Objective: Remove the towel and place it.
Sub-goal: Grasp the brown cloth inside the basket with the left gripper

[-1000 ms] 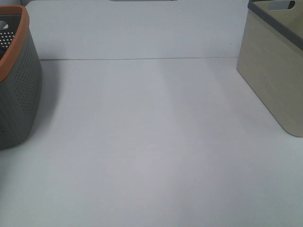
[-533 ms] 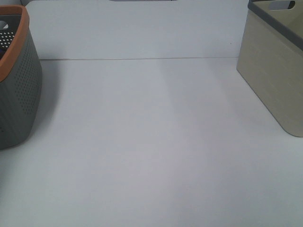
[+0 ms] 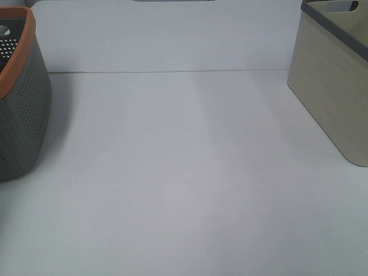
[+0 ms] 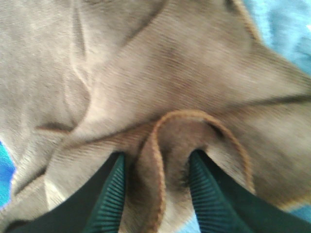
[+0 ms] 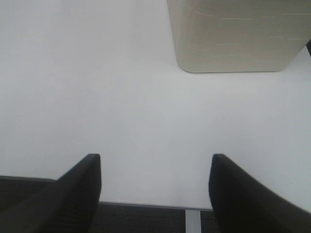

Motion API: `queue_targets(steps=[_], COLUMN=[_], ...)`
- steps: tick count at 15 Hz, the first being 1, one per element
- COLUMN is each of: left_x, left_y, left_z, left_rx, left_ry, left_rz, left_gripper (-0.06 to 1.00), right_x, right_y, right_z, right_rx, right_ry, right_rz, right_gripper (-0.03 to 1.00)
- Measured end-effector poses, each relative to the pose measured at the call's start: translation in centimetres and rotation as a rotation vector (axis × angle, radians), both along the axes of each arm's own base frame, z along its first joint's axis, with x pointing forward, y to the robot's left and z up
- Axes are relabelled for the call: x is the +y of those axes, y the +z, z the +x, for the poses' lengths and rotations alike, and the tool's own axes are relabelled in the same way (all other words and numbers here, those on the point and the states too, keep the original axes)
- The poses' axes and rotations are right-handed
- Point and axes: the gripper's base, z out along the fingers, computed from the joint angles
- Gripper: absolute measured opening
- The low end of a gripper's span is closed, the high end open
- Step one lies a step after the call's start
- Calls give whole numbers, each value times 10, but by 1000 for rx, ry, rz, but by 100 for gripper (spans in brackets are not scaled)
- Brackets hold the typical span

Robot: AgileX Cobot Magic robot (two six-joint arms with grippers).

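Observation:
The towel, a reddish-brown fuzzy cloth with a stitched hem, fills the left wrist view in crumpled folds. My left gripper stands over it with a raised fold and its hem pinched between the two dark ribbed fingers. My right gripper is open and empty above the bare white table near its front edge. Neither gripper nor the towel shows in the exterior high view.
A grey perforated basket with an orange rim stands at the left edge of the white table. A beige basket with a grey rim stands at the right, also in the right wrist view. Blue material shows beside the towel.

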Motion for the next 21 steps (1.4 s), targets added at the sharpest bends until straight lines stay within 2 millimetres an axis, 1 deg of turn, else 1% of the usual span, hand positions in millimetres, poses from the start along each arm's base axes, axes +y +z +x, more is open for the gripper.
queue_targets(steps=[4,7,9,10,11,13,14,17,18,19,20,21], left_x=[0,3,3,3,3,3,3,3,2,2,1,1], left_y=[2,3,3,3,3,3,3,4,7,16,32,42], left_z=[-3,-3,-1,-1,-1,-1,-1,-2,-3,-5,-9,-11], left_rx=[29,23,4,4,4,4,4,8,9,-7,-39,-61], left_ry=[3,16,24,26,27,27,24,31,48,73,91,99], left_rz=[-3,32,34,33,33,33,34,31,25,21,20,22], left_gripper=[42,42,39,34,22,5,2,2,2,2,2,2], right_x=[0,0,0,0,0,0,0,0,0,0,0,0], right_y=[0,0,0,0,0,0,0,0,0,0,0,0], right_z=[0,0,0,0,0,0,0,0,0,0,0,0], right_rx=[0,0,0,0,0,0,0,0,0,0,0,0], right_ry=[0,0,0,0,0,0,0,0,0,0,0,0], right_rz=[0,0,0,0,0,0,0,0,0,0,0,0], right_gripper=[56,56,56,56,56,56,56,56,56,56,56,56])
